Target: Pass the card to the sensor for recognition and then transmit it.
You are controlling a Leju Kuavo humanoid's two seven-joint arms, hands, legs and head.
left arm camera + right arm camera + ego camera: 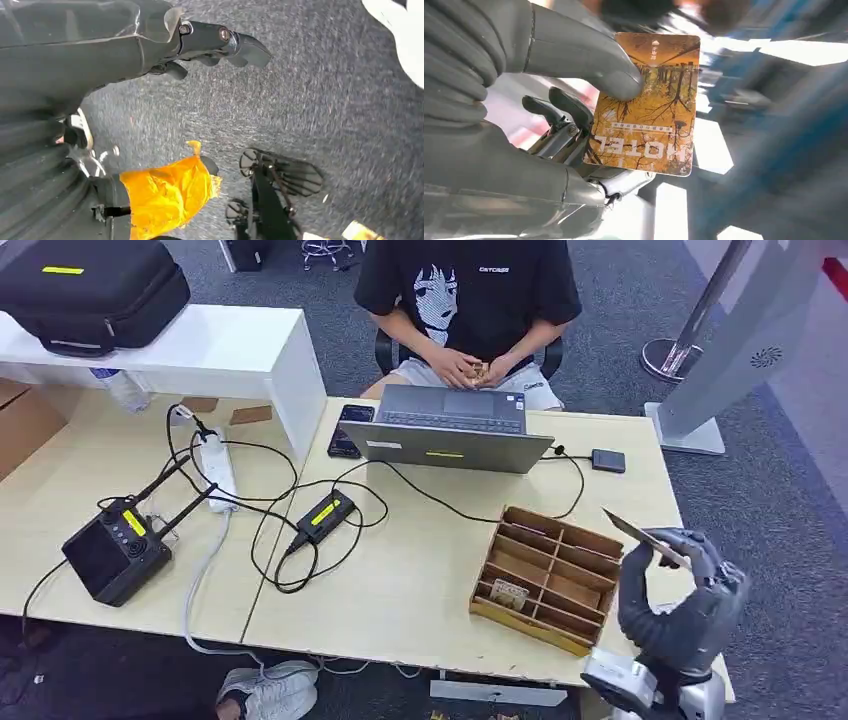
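Observation:
My right hand (682,600) is raised over the table's right end, just right of the wooden tray. It pinches a card (645,537) between thumb and fingers, and the card shows nearly edge-on here. The right wrist view shows the card (646,100) face on, orange-yellow with autumn trees and the word HOTEL, under the thumb (589,60). A small black sensor box (608,460) lies on the table's far right, cabled toward the laptop. My left hand (220,45) hangs over grey carpet, fingers extended and holding nothing.
A wooden compartment tray (590,545) sits left of my right hand, with another card (508,592) in a near slot. A laptop (445,430), phone (350,430), power strip (218,470) and antenna controller (118,550) share the table. A person (465,300) sits behind the laptop.

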